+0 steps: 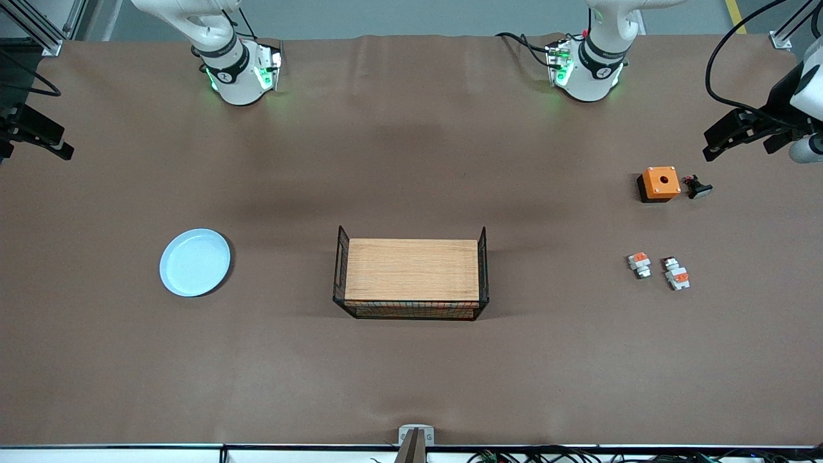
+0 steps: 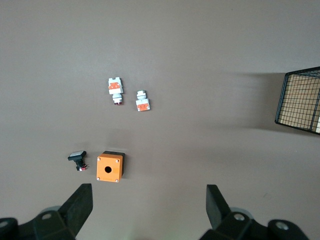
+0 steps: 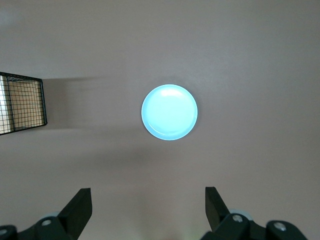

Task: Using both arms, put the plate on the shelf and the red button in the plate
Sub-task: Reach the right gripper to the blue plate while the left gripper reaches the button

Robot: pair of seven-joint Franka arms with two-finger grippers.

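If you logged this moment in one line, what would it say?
left hand open, high over the orange box | right hand open, high over the plate | red button untouched

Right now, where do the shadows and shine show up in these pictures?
Front view: soft dark bands of shadow lie on the brown table above the wire basket. Right wrist view: the plate glows pale with a faint sheen, and the basket's shadow stretches toward it. Left wrist view: even, dim light; the red button casts hardly any shadow.
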